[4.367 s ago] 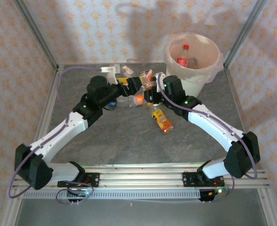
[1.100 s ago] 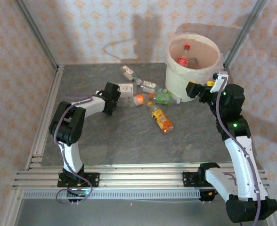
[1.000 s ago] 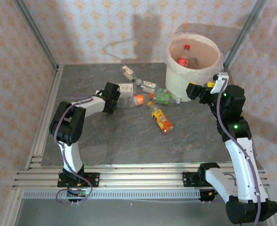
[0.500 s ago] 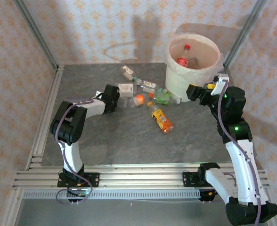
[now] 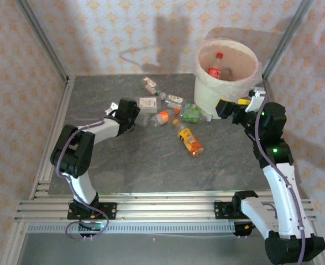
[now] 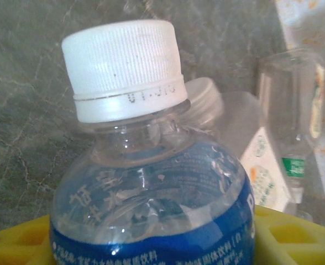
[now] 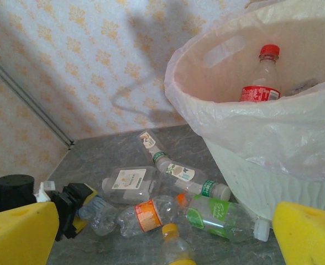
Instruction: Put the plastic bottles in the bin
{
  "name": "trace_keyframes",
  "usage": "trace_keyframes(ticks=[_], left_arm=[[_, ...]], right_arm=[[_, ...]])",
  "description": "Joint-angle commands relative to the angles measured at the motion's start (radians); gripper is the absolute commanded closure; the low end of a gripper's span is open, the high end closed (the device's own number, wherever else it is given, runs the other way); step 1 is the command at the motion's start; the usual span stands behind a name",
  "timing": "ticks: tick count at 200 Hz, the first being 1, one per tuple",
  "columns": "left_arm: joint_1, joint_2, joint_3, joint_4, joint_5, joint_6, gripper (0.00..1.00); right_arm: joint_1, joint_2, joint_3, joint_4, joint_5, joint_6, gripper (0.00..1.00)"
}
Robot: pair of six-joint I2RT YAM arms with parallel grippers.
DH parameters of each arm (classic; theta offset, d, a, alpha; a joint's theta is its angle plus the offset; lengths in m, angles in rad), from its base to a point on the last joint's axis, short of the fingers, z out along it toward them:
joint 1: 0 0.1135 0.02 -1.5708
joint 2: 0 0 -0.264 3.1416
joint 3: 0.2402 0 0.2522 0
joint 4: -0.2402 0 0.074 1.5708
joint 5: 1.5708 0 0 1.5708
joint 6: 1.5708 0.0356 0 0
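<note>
Grey marbled worktop (image 5: pixel 151 165), walls (image 5: pixel 124 33) papered in a peach pattern. Bottles (image 5: pixel 191 114) lie scattered beside the bin (image 5: pixel 202 96). The left jaws grip a blue-labelled bottle (image 6: pixel 151 221); the right jaws stand wide, empty.

Grey stone-patterned table (image 5: pixel 151 165) carries scattered plastic bottles (image 5: pixel 189 141) and the bin (image 5: pixel 202 83)

A grey, stone-patterned table (image 5: pixel 146 165) spreads beneath the jaws, edged by silver metal rails (image 5: pixel 162 201). Beyond the jaws and to either side stand walls (image 5: pixel 96 33) papered pale pink with orange floral motifs, with metal posts (image 5: pixel 41 40) at the corners. Soft shadows (image 5: pixel 171 33) fall on the far wall.
</note>
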Motion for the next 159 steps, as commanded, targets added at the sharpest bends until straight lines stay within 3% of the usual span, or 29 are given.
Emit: trace_keyframes(ticks=[1,34,99,159], left_arm=[[0.009,-0.068,-0.043,-0.002,-0.036,0.065,0.44],[0.008,-0.14,-0.083,0.018,-0.015,0.119,0.46],[-0.037,-0.337,-0.07,-0.11,-0.101,0.286,0.47],[-0.103,-0.406,0.031,-0.088,0.011,0.492,0.47]], right_arm=[[0.006,-0.019,-0.026,0.095,-0.016,0.035,0.01],[0.015,-0.014,-0.053,0.171,-0.058,0.053,0.01],[0.091,0.005,-0.081,0.272,-0.072,0.016,0.01],[0.155,0.06,-0.068,0.291,-0.088,-0.03,0.01]])
